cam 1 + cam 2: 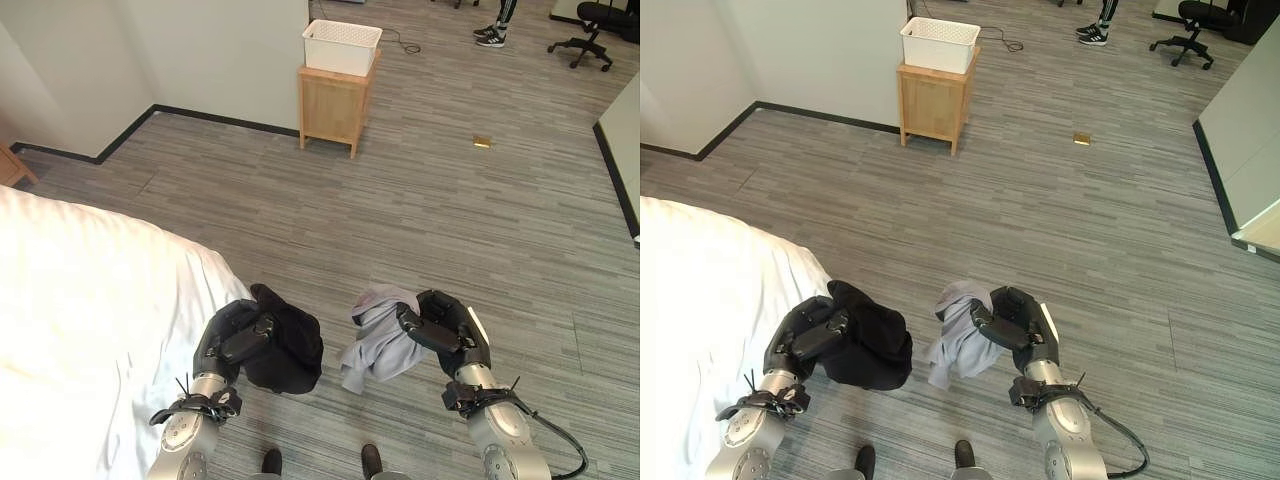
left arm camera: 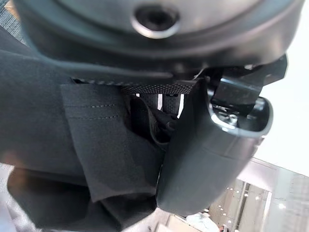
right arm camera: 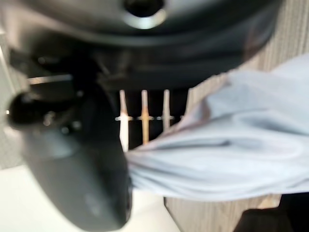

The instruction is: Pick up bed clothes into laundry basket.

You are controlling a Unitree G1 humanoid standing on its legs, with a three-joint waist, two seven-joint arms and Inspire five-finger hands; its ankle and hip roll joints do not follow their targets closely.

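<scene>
We see the left hand (image 1: 232,338) clenched on a black garment (image 1: 288,350) – lower centre, beside the white bed (image 1: 80,320). Right hand (image 1: 447,330) grips a grey garment (image 1: 378,340). White laundry basket (image 1: 342,46) sits on wooden cabinet (image 1: 333,106), top centre.

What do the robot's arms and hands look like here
Both arms are silver-grey, rounded metal tubes with black cable ties bristling at the wrists. The left robot hand and the right robot hand are dark, blocky and glossy. The right one bears a white cover along its outer side.
</scene>
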